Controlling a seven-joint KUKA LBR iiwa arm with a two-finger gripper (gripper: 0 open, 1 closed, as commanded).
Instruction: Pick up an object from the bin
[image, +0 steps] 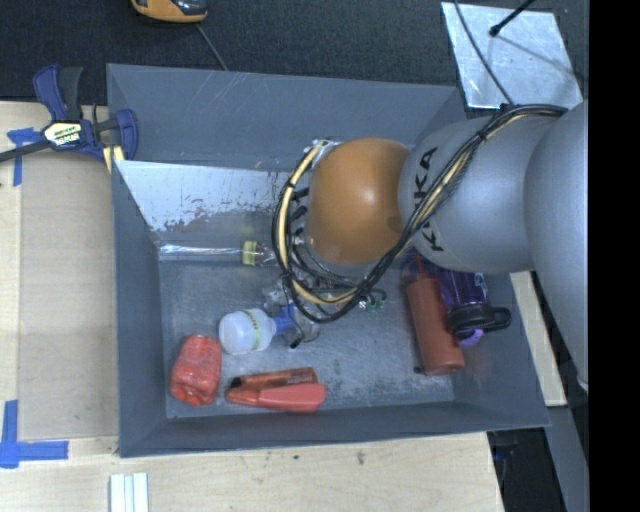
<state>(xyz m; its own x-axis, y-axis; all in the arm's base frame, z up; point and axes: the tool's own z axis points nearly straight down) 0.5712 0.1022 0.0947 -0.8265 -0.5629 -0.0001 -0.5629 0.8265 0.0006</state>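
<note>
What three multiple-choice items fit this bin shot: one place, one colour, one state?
1. Where does the brown cylinder lie in the bin?
A. The view's left corner
B. The view's right side
C. On the rim

2. What colour is the bottle beside the gripper?
A. White
B. Green
C. Black

3. How is the red tool placed?
A. Standing upright
B. Hanging from the gripper
C. Lying flat on the floor

Key:
1 B: it lies along the right side, under the arm.
2 A: its body is plainly white.
3 C: it rests lengthwise by the near wall, apart from the gripper.
</note>
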